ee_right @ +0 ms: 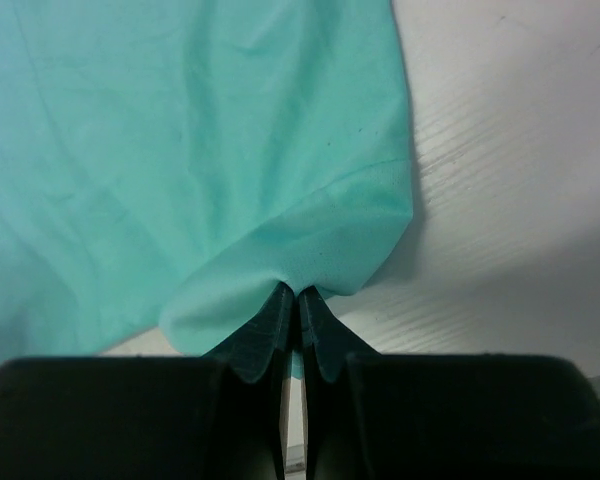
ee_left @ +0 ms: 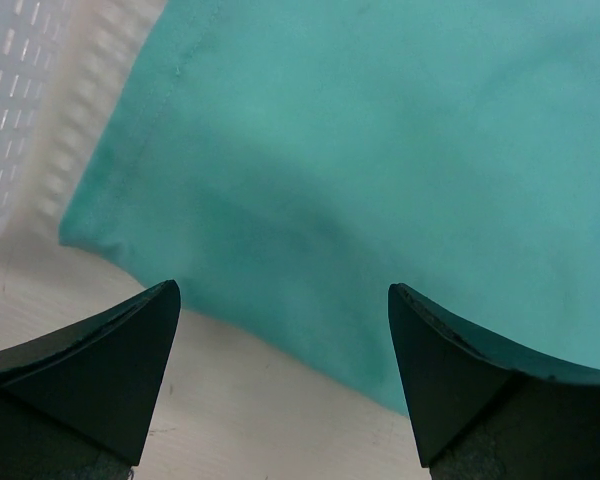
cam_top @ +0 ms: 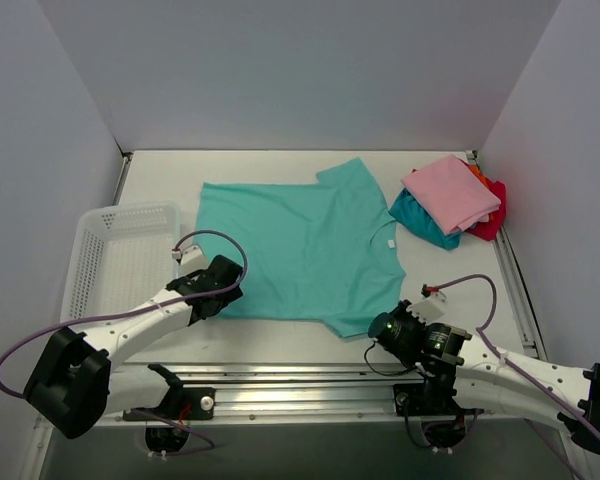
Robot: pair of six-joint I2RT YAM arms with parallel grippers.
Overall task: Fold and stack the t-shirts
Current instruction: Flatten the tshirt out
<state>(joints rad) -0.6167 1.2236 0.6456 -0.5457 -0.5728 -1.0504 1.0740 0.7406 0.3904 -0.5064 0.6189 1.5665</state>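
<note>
A teal-green t-shirt (cam_top: 300,250) lies spread flat in the middle of the table. My left gripper (cam_top: 223,285) is open at the shirt's near left corner; in the left wrist view the shirt's hem (ee_left: 380,200) lies just ahead of the spread fingers (ee_left: 110,360). My right gripper (cam_top: 380,328) is shut on the near right sleeve of the teal-green shirt (ee_right: 310,250), cloth pinched between the fingertips (ee_right: 277,320). A stack of folded shirts sits at the back right: pink (cam_top: 450,192) on top, teal-blue (cam_top: 420,218) below, red (cam_top: 492,218) and orange (cam_top: 477,172) peeking out.
A white mesh basket (cam_top: 115,255) stands at the left beside the shirt, also in the left wrist view (ee_left: 20,110). A metal rail (cam_top: 310,385) runs along the near edge. Walls enclose the table on three sides.
</note>
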